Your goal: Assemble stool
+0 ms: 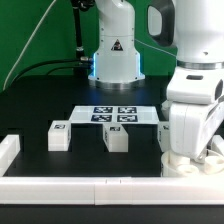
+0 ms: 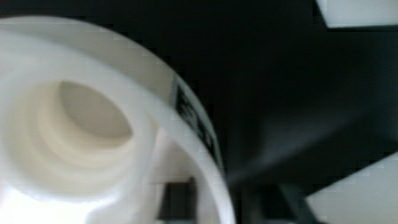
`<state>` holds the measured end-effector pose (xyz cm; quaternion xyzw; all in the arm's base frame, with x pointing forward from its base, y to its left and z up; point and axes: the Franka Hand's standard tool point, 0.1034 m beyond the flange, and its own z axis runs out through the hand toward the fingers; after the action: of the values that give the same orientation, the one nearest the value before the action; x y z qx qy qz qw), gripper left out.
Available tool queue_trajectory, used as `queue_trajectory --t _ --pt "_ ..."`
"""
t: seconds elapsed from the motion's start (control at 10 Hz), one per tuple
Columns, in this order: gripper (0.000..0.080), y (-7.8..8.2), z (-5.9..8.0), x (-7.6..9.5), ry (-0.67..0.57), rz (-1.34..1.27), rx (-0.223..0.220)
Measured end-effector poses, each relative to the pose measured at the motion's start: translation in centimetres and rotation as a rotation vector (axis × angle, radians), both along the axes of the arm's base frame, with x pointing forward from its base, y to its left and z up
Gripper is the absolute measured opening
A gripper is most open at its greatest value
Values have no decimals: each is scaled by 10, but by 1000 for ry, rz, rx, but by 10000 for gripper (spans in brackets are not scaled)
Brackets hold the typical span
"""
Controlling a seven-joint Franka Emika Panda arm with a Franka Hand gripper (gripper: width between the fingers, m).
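Observation:
The white round seat [image 2: 80, 120] fills the left part of the wrist view, with its hollow middle facing the camera. My gripper [image 2: 226, 200] is shut on the seat's rim, with one dark finger [image 2: 175, 198] inside the ring and the other outside. In the exterior view the gripper [image 1: 190, 152] is low at the table's near right, and the seat [image 1: 176, 166] shows partly under it. Two block legs with tags stand on the black table to the exterior view's left, one [image 1: 58, 136] further left and one [image 1: 116, 139] nearer the middle. The third leg is partly hidden.
The marker board [image 1: 115, 114] lies flat behind the legs, in front of the arm's base [image 1: 115, 65]. A long white border bar [image 1: 90, 186] runs along the near edge, and another [image 1: 8, 150] stands at the exterior view's left.

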<state>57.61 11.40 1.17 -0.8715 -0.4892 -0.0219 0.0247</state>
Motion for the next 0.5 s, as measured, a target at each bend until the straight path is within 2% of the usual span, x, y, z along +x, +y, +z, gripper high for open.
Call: queue_trajectory --t 0.1,0.2,0.3,0.4,0.5 --pt "279 0 0 0 0 0 0" --pt "279 -1 0 0 0 -1 -1" --pt "462 -4 0 1 0 -5 -3" --pt "582 -6 0 1 0 -7 -5" --pt "582 -7 -1 1 0 -8 -6"
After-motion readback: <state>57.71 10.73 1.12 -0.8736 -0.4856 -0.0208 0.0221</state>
